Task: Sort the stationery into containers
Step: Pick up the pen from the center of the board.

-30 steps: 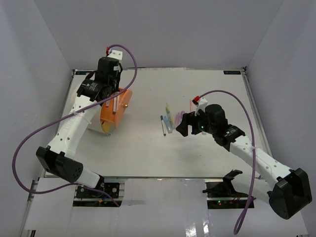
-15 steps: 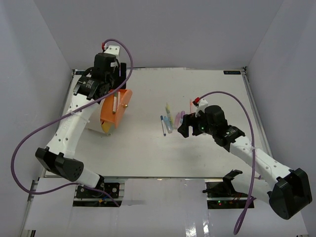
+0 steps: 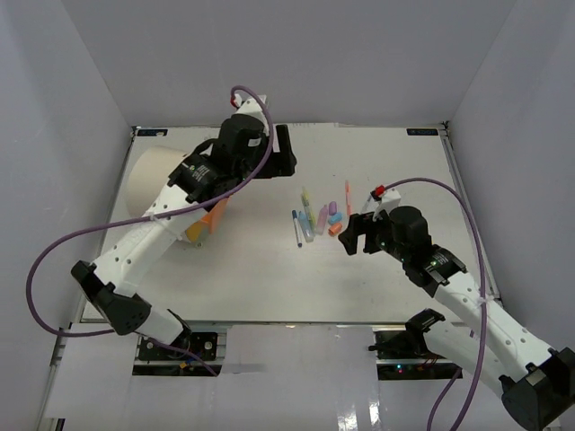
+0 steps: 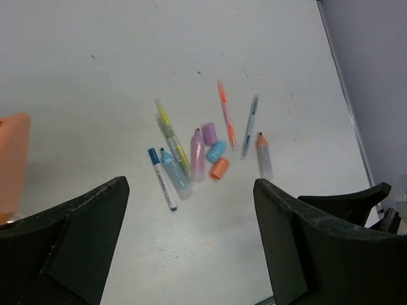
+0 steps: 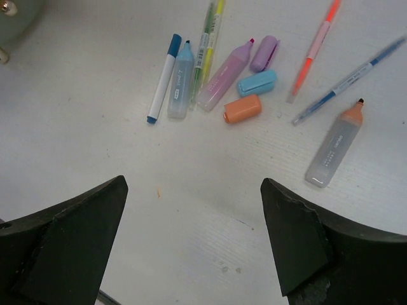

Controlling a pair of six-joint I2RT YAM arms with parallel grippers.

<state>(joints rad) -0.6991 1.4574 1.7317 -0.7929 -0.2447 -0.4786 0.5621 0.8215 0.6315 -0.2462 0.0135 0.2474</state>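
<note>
The stationery point(image 3: 319, 215) lies in a loose cluster at mid-table: a blue-capped pen point(image 5: 164, 79), a pale blue highlighter point(image 5: 180, 79), a yellow pen, a green pen point(image 5: 206, 44), a pink highlighter point(image 5: 226, 75), purple, blue and orange caps point(image 5: 242, 108), two thin pens and a grey highlighter point(image 5: 334, 146). The cream container point(image 3: 153, 175) lies on its side at the left, its orange face point(image 3: 214, 215) partly behind my left arm. My left gripper point(image 3: 286, 154) hangs open beyond the cluster, empty. My right gripper point(image 3: 359, 235) is open just near-right of the cluster, empty.
White walls enclose the table on three sides. A brass knob point(image 5: 7, 7) of the container shows in the right wrist view's top left corner. The orange face point(image 4: 13, 165) appears at the left edge of the left wrist view.
My left gripper has opened and swung from the container's orange face rightward over the back of the table. My right gripper has moved a little to the right, off the cluster.
</note>
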